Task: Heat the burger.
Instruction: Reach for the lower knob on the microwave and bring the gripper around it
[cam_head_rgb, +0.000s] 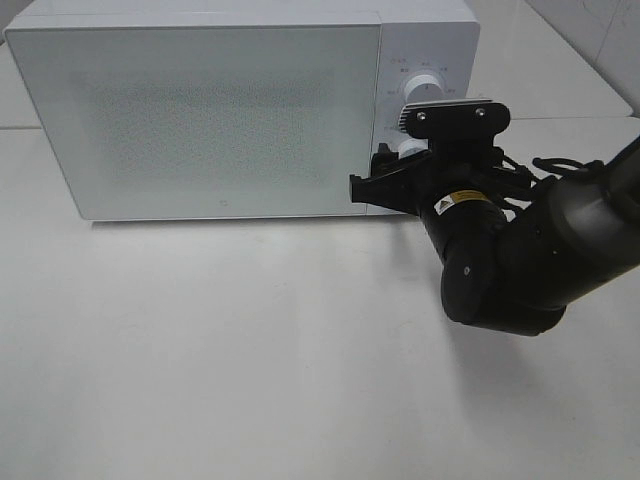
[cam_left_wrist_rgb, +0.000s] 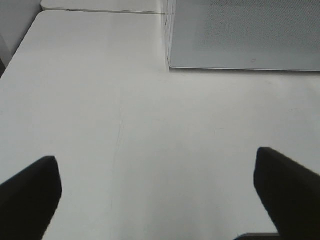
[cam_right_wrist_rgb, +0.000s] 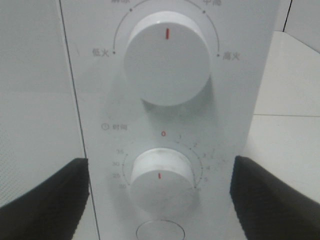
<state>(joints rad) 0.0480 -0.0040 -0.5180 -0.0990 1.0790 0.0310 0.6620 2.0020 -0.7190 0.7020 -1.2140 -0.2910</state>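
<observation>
As left hand (cam_left_wrist_rgb: 155, 167) and right hand (cam_right_wrist_rgb: 160, 167) gape, a microwave (cam_head_rgb: 200, 110) tops the white table (cam_head_rgb: 250, 340).

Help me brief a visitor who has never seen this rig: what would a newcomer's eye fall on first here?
The big white box-shaped microwave with its frosted door closed fills the back of the white table. The black right pincer hangs open at the microwave's control panel, a finger on each side of the lower round white timer knob, not touching it. Above it, the larger round white power knob has its red mark pointing straight up.
</observation>
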